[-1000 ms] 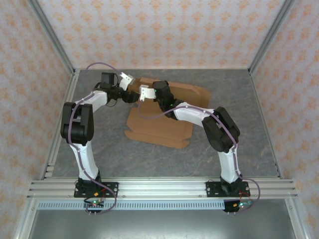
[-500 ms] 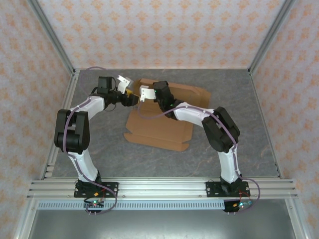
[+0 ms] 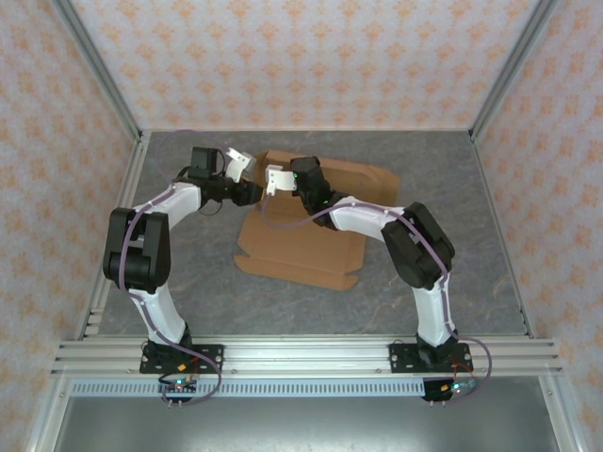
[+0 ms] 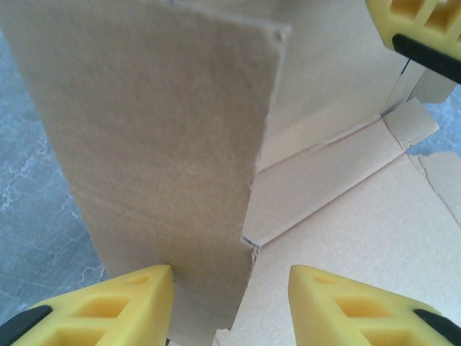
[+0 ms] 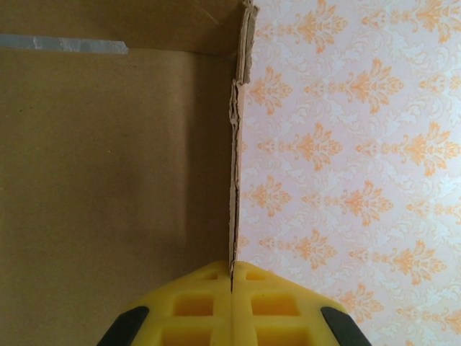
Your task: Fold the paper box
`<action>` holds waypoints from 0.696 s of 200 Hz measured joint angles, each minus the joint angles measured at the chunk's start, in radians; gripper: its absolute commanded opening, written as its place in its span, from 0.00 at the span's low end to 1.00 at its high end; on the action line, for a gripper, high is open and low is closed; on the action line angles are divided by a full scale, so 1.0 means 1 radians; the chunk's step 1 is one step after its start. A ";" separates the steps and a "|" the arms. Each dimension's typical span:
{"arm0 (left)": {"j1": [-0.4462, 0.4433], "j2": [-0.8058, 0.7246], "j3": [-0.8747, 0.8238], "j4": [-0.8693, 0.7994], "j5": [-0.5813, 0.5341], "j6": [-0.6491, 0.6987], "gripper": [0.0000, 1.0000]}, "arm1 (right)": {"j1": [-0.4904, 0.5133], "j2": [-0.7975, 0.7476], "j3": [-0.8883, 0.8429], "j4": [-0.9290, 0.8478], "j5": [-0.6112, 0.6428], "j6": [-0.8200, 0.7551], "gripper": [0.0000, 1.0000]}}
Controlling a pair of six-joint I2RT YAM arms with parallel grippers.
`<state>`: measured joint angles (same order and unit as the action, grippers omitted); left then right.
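Left pincer (image 4: 230, 292) has narrowed, agape astride the paper box (image 3: 303, 247) flap; right pincer (image 5: 232, 272) pinches its edge.

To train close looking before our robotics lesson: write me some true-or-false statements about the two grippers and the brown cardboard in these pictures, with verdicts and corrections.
1. The right gripper is shut on a thin edge of the flat brown cardboard paper box. True.
2. The left gripper is shut tight with nothing inside it. False: its jaws stand apart, with an upright cardboard flap between them.
3. The box lies on a grey marbled table. True.
4. The box is folded into a closed carton. False: in the top view most of it lies flat as an open sheet.
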<state>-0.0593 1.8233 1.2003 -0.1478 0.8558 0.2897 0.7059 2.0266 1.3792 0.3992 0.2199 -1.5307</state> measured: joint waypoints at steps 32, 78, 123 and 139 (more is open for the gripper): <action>0.000 -0.003 0.008 -0.058 0.001 0.042 0.48 | 0.000 -0.010 -0.026 0.021 -0.003 -0.003 0.00; 0.000 -0.010 0.009 -0.127 -0.010 0.105 0.50 | 0.001 -0.015 -0.049 0.059 -0.008 -0.032 0.00; 0.000 -0.014 0.007 -0.136 -0.026 0.106 0.49 | 0.019 -0.033 -0.100 0.129 -0.017 -0.106 0.00; 0.000 -0.030 -0.005 -0.137 -0.026 0.115 0.50 | 0.028 -0.033 -0.115 0.165 -0.017 -0.136 0.00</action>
<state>-0.0593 1.7935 1.1950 -0.2848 0.8299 0.4049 0.7341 1.9934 1.2644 0.5640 0.2031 -1.6669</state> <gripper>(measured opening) 0.491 0.050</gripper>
